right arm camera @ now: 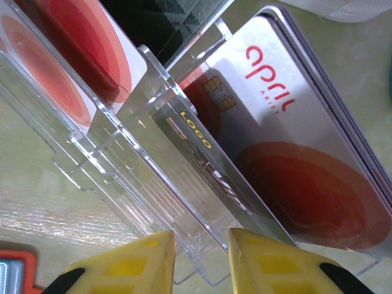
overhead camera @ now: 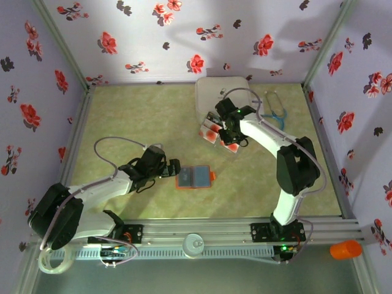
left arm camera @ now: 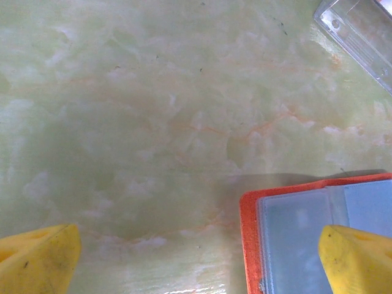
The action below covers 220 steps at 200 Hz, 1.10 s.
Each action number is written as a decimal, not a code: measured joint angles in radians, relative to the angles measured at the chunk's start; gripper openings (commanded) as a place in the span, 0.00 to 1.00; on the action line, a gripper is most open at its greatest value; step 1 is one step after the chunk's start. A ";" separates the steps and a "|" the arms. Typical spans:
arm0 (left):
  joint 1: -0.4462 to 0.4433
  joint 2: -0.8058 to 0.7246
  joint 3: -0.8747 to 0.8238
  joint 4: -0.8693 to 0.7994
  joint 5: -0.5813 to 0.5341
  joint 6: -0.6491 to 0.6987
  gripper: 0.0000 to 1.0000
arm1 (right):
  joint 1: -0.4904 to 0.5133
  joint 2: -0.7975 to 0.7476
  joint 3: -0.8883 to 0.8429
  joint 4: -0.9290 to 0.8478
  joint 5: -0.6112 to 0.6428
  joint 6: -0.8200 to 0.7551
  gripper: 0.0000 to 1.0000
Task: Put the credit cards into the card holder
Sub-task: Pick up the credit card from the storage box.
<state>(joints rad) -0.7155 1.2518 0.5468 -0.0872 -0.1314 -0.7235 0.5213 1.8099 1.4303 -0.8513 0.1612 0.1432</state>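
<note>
- Top external: the card holder (overhead camera: 195, 177) lies open, grey-blue side up, near the middle of the table (overhead camera: 122, 116). The left gripper (overhead camera: 169, 170) is just beside it at 9 o'clock.
- Left wrist: the yellow fingers (left arm camera: 37, 260) stand wide apart and hold nothing. The holder's orange corner shows at 5 o'clock.
- Top external: the credit cards (overhead camera: 210, 131) are grouped at 1 o'clock of the holder, with the right gripper (overhead camera: 228, 141) over them. A white case (overhead camera: 217, 92) is just beyond at 12 o'clock.
- Right wrist: the cards lean in a clear stand (right arm camera: 122, 165). The right fingers (right arm camera: 131, 266) stand narrow with the stand's lower edge in the gap; I cannot tell whether they pinch anything.
</note>
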 measured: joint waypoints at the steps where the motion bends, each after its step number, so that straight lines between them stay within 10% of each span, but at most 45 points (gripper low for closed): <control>1: 0.000 0.000 0.000 0.000 0.000 0.000 1.00 | 0.000 0.001 0.000 0.000 0.000 -0.001 0.30; 220: 0.000 -0.015 -0.013 -0.003 -0.007 0.000 1.00 | 0.025 -0.037 0.039 -0.045 -0.084 -0.153 0.00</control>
<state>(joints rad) -0.7155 1.2366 0.5339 -0.0906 -0.1383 -0.7235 0.5461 1.7729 1.4696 -0.8963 0.0776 -0.0093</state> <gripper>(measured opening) 0.998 0.063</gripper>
